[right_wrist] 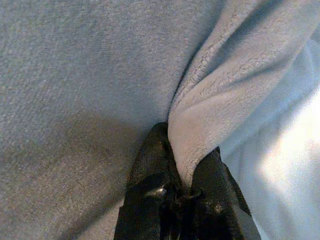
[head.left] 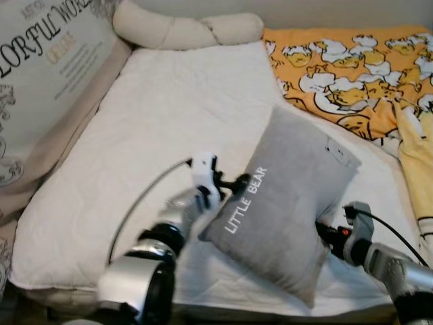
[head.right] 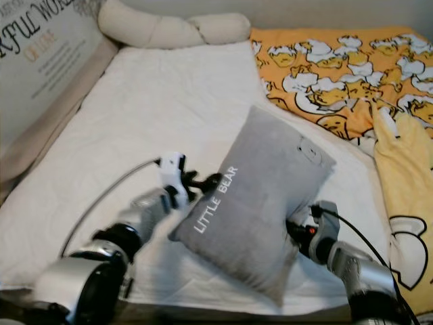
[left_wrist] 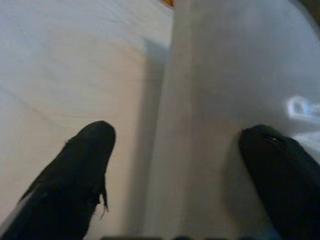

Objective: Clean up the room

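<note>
Both pincers hold the grey pillow (head.left: 287, 196) over the bed (head.left: 169, 115).
Left pincer (head.left: 233, 184) spread astride its left edge, right pincer (right_wrist: 185, 172) clenched on a fold (lettering runs diagonally); long axis slants from near-left up toward the duck blanket (head.left: 352, 68).

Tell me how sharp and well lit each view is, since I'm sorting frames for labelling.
Left eye view: evenly lit, slightly soft; the white lettering on the grey rectangular plush pillow reads clearly. Left wrist view: dim and blurred, the left gripper dark against the white quilted mattress cover. Right wrist view: sharp fabric nap, with bright glare beside the right gripper.
</note>
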{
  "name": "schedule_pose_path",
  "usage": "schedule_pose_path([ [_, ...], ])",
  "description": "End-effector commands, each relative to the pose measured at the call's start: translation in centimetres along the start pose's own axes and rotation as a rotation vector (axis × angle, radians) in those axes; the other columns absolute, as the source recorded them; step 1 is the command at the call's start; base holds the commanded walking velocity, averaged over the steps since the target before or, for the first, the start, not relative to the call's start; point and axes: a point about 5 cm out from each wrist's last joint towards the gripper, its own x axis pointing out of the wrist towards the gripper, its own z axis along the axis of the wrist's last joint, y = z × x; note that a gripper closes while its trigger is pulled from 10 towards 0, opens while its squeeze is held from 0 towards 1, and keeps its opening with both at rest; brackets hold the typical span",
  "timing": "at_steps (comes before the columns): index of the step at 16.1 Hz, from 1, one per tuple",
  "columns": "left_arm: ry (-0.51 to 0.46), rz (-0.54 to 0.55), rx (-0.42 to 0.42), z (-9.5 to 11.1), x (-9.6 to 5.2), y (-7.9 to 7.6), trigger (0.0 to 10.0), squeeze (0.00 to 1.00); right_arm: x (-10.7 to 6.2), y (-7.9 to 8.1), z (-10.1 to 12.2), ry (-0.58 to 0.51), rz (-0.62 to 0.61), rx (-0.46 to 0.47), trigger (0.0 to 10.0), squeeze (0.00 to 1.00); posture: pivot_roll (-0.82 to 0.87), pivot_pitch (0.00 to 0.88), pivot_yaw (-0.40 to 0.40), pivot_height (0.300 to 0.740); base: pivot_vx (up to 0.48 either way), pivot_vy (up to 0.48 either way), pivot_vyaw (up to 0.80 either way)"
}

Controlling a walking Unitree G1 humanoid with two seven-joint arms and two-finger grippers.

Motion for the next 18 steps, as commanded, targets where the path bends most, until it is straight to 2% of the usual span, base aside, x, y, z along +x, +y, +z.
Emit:
schedule_pose_path([
  [1,-0.039,-0.009,-0.114,0.0,0.0,0.0,10.0,1.0,-0.4,0.1,-1.0,0.053,0.012,0.01,0.0,0.0,-0.35,0.0,0.116,0.74,0.0,0.0,0.0],
  [2,-0.04,-0.056,-0.168,-0.3,0.1,-0.5,10.0,1.0,-0.5,0.1,-1.1,0.053,0.011,0.01,0.0,0.0,-0.36,0.0,0.116,0.74,0.0,0.0,0.0],
  [3,0.012,-0.186,-0.219,-1.6,0.3,-2.1,10.0,1.0,-0.5,0.3,-1.3,0.057,0.011,0.009,0.0,0.0,-0.35,0.0,0.113,0.74,0.0,0.0,0.0],
  [5,0.065,-0.268,-0.218,-2.9,0.4,-3.2,10.0,1.0,-0.4,0.5,-1.5,0.063,0.015,0.007,0.0,0.0,-0.34,0.0,0.109,0.74,0.0,0.0,0.0],
  [7,0.125,-0.316,-0.176,-4.1,0.3,-3.9,10.0,1.0,-0.2,1.0,-1.3,0.061,0.024,0.003,0.0,0.0,-0.34,0.0,0.107,0.74,0.0,0.0,0.0],
  [8,0.17,-0.353,-0.129,-5.1,0.1,-4.2,10.0,1.0,0.0,1.5,-0.7,0.052,0.036,-0.004,0.0,0.0,-0.33,0.0,0.102,0.74,0.0,0.0,0.0],
  [11,0.218,-0.374,0.009,-5.5,-0.3,-3.9,10.0,1.0,0.6,2.4,0.5,0.024,0.063,-0.025,0.0,0.0,-0.32,0.0,0.097,0.74,0.0,0.0,0.0],
  [12,0.234,-0.346,0.068,-5.5,-0.3,-3.5,0.0,1.0,0.8,2.7,1.0,0.01,0.072,-0.032,0.0,0.0,-0.31,0.0,0.097,0.74,0.0,0.0,0.0],
  [13,0.24,-0.322,0.088,-5.3,-0.4,-3.0,0.0,0.97,1.1,3.4,1.7,-0.016,0.09,-0.042,0.0,0.0,-0.31,0.0,0.097,0.74,0.0,0.0,0.0],
  [14,0.24,-0.307,0.091,-5.2,-0.4,-2.8,0.0,0.63,1.2,3.6,1.8,-0.025,0.093,-0.042,0.0,0.0,-0.3,0.0,0.099,0.74,0.0,0.0,0.0],
  [15,0.237,-0.301,0.104,-5.1,-0.4,-2.7,0.0,0.0,1.5,4.0,2.2,-0.046,0.094,-0.041,0.0,0.0,-0.29,0.0,0.104,0.74,0.0,0.0,0.0],
  [18,0.241,-0.265,0.174,-4.9,-0.5,-2.2,0.0,0.0,2.3,5.2,3.2,-0.099,0.112,-0.041,0.0,0.0,-0.29,0.0,0.119,0.74,0.0,0.0,0.0],
])
